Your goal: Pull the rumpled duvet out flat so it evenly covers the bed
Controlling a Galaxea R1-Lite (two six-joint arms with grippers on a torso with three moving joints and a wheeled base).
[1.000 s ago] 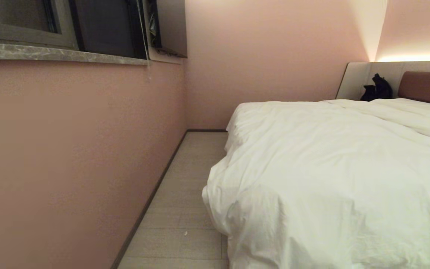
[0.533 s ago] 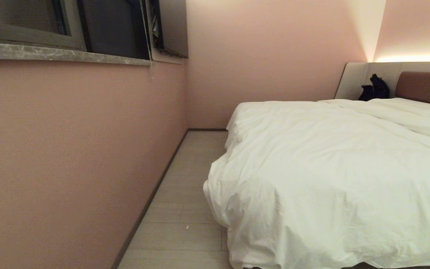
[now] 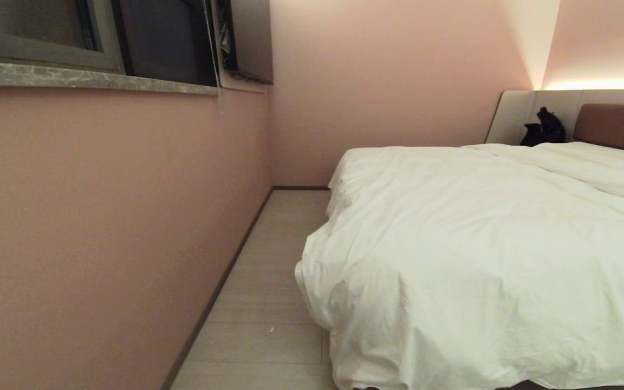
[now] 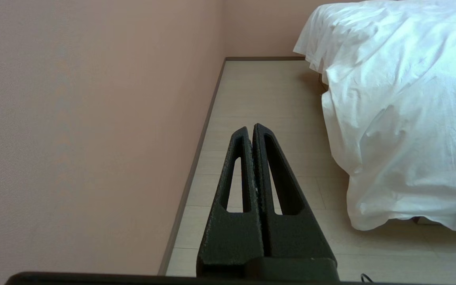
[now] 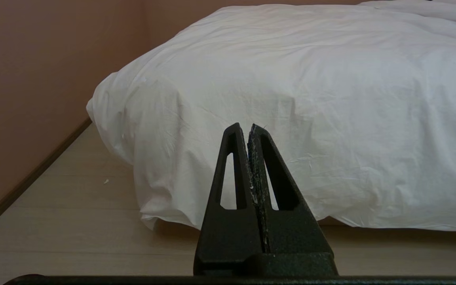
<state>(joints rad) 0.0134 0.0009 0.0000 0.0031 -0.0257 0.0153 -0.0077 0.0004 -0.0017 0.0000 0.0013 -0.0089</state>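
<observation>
Head view: the duvet (image 3: 480, 244) fills the picture from 3 to 5 o'clock, draped over the bed (image 3: 618, 127), its corner hanging toward the floor (image 3: 268, 303).

Left wrist view: the left gripper (image 4: 253, 130), jaws together and empty, points along the floor; the duvet is at 2 o'clock.

Right wrist view: the right gripper (image 5: 249, 129), jaws together, faces the hanging hem. The duvet looks soft, bulky and yielding; pinch a thick fold at the corner.

Soft wrinkled cloth duvet (image 3: 480, 260)
</observation>
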